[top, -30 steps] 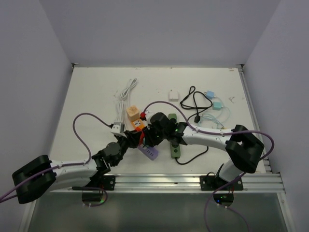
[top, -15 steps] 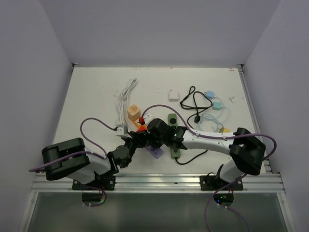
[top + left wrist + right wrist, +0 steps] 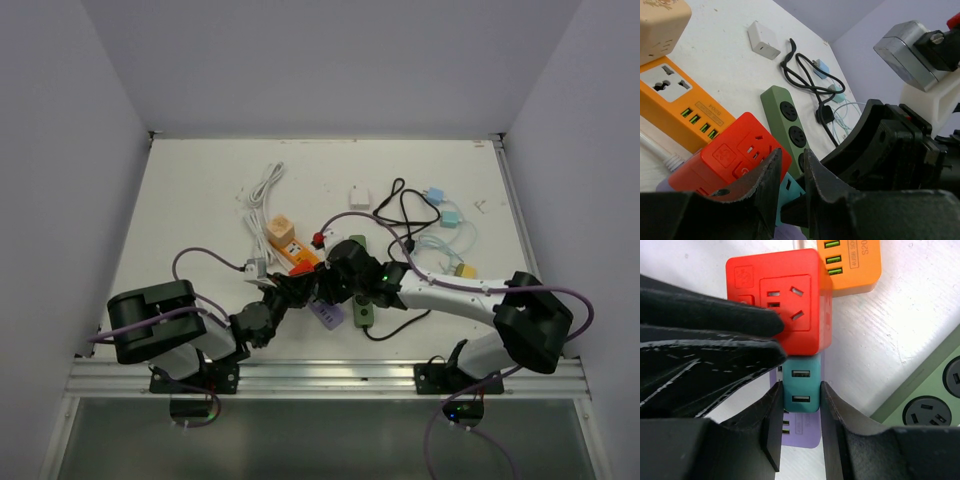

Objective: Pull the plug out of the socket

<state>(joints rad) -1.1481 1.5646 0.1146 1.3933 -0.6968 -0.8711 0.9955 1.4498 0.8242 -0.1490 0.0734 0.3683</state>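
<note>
Where your right gripper (image 3: 799, 405) pinches it by both sides, the teal plug (image 3: 801, 390) sits between the fingers, its far end seated in the red socket cube (image 3: 790, 305). A purple block (image 3: 800, 432) lies beneath. Your left gripper (image 3: 790, 170) has its fingers partly open at the cube's edge; you cannot tell whether they grip it. Right of your right fingers there is bare table (image 3: 880, 340), then the green power strip (image 3: 925, 390). Just beyond the cube is the orange strip (image 3: 852, 265).
</note>
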